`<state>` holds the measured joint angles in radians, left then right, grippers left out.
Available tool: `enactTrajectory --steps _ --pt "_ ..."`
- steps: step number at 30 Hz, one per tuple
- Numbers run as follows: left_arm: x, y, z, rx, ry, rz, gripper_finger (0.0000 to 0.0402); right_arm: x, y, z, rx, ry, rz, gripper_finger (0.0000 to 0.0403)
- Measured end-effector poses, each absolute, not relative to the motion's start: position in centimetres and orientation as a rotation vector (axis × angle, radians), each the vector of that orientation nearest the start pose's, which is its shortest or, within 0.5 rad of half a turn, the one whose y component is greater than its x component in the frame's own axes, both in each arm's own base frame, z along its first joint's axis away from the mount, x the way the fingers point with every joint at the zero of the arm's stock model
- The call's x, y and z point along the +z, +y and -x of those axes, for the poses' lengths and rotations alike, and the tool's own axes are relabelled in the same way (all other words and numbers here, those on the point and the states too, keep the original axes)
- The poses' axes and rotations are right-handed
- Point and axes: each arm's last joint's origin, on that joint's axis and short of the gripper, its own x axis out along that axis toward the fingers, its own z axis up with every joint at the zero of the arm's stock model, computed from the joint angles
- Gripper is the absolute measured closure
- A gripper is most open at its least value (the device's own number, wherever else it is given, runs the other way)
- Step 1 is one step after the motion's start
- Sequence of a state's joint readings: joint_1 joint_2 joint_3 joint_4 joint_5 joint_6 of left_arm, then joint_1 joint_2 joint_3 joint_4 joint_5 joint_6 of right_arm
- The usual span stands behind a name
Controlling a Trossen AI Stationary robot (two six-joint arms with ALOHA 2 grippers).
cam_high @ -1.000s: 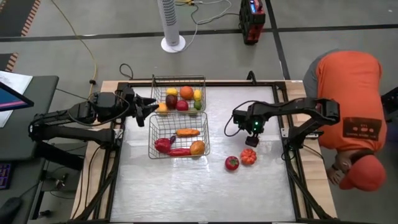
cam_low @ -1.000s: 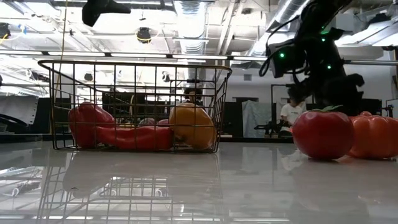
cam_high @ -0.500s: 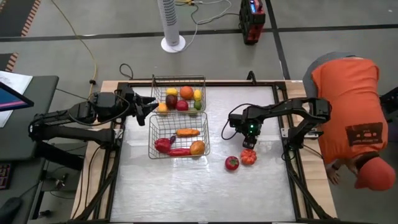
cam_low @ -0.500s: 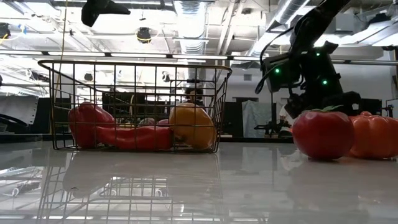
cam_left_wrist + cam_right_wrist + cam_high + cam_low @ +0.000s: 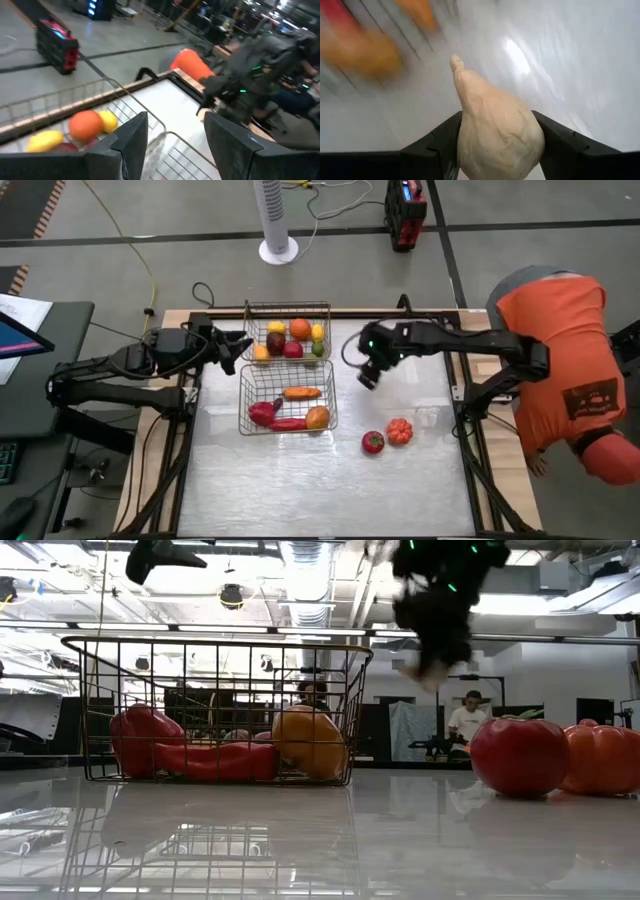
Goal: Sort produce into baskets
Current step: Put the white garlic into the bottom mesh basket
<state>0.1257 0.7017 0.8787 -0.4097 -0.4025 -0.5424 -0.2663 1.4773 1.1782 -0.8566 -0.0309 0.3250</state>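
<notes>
My right gripper (image 5: 368,376) is shut on a pale tan garlic-like bulb (image 5: 492,135), high above the table, just right of the two wire baskets; it also shows in the low view (image 5: 432,658). The near basket (image 5: 245,423) holds red peppers, a carrot and an orange piece. The far basket (image 5: 249,315) holds several fruits. A red tomato (image 5: 373,442) and an orange tomato (image 5: 400,431) rest on the table. My left gripper (image 5: 238,350) is open and empty, in the air at the far basket's left side. My right gripper pinches the bulb's fat lower part (image 5: 470,145) between its two fingers, one on each side. The bulb's pointed tip (image 5: 455,62) sticks out past the fingertips. The bulb is lifted clear of the table.
A person in an orange shirt (image 5: 560,340) bends at the table's right edge. The white table top (image 5: 300,480) stretches toward the near edge. A fan stand (image 5: 278,248) and a red box (image 5: 405,215) stand on the floor beyond the table.
My right gripper has risen from beside the orange tomato and gone fast toward the table's far left, toward the baskets, carrying the pale bulb clear of the table. The person at the right has shifted.
</notes>
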Motion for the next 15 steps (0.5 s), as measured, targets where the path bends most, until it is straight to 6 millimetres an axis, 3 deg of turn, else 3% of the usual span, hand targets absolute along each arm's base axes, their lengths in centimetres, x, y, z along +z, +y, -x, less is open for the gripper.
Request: enactTrajectory --steps 5,8,12,15 --pt "35.4 3.1 -13.9 0.651 0.078 0.428 0.0219 30.6 -6.9 -31.0 -0.298 0.655 -0.552 0.0167" --pt "36.0 3.1 -14.3 0.604 0.059 0.328 0.0219 32.1 -5.9 -32.8 -0.217 0.434 -0.552 0.0168" --pt "37.0 2.5 -14.1 0.395 0.010 0.263 0.0219 32.8 -4.4 -34.7 -0.128 0.273 -0.564 0.0168" --pt "37.3 2.3 -13.9 0.314 -0.001 0.261 0.0219 32.1 -3.2 -36.1 -0.089 0.243 -0.581 0.0168"
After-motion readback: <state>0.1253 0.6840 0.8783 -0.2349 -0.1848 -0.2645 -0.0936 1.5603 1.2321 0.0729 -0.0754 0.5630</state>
